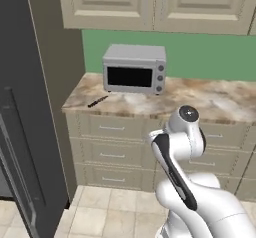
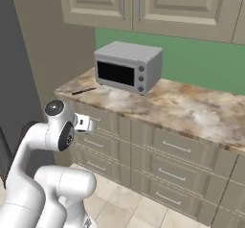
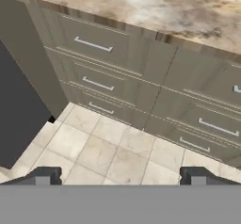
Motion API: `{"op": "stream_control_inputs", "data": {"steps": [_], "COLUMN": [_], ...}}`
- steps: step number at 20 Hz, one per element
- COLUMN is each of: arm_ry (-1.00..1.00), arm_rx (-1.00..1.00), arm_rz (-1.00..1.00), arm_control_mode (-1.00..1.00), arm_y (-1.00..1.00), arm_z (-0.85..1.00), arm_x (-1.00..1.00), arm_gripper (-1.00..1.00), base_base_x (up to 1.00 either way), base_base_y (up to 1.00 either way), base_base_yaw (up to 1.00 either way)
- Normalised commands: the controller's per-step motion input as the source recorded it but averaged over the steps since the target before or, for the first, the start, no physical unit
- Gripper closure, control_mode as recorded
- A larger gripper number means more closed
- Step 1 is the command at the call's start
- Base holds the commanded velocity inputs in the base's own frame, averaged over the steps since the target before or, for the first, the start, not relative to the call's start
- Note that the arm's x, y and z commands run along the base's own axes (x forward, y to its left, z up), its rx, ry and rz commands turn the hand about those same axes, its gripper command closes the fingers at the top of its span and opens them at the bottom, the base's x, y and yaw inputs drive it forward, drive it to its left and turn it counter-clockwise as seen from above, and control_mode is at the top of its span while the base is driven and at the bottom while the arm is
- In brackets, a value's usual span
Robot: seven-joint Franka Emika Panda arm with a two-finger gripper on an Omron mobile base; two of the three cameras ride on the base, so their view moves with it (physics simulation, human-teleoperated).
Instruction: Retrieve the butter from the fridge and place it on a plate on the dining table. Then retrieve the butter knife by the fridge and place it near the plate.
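I am on the knife step. The tool point(image 3: 117, 177) is spread wide, empty, above the floor by the drawers. The butter knife point(image 1: 97, 101) lies on the surface's left end near the fridge point(image 1: 20, 107). Next move: drive the base closer to it.

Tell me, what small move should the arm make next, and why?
Probably keep the arm about as it is while the base drives closer. The knife lies on the counter near its left end, left of the toaster oven, while the open, empty hand points down at the drawers and floor tiles below.
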Motion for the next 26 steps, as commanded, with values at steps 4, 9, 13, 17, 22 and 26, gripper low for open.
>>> {"op": "stream_control_inputs", "data": {"steps": [4,9,13,17,22,26], "arm_ry": [0.0,0.0,0.0,0.0,0.0,0.0], "arm_rx": [0.0,0.0,0.0,0.0,0.0,0.0], "arm_rz": [0.0,0.0,0.0,0.0,0.0,0.0], "arm_control_mode": [1.0,1.0,1.0,1.0,1.0,1.0], "arm_y": [0.0,0.0,0.0,0.0,0.0,0.0], "arm_z": [0.0,0.0,0.0,0.0,0.0,0.0], "arm_x": [0.0,0.0,0.0,0.0,0.0,0.0], "arm_gripper": [-1.0,-1.0,-1.0,-1.0,-1.0,-1.0], "base_base_x": [0.69,0.71,0.3,0.49,0.92,0.34], "base_base_y": [0.1,0.04,0.47,0.51,0.12,0.48], "base_base_yaw": [-0.06,0.0,-0.1,-0.12,-0.01,-0.06]}}
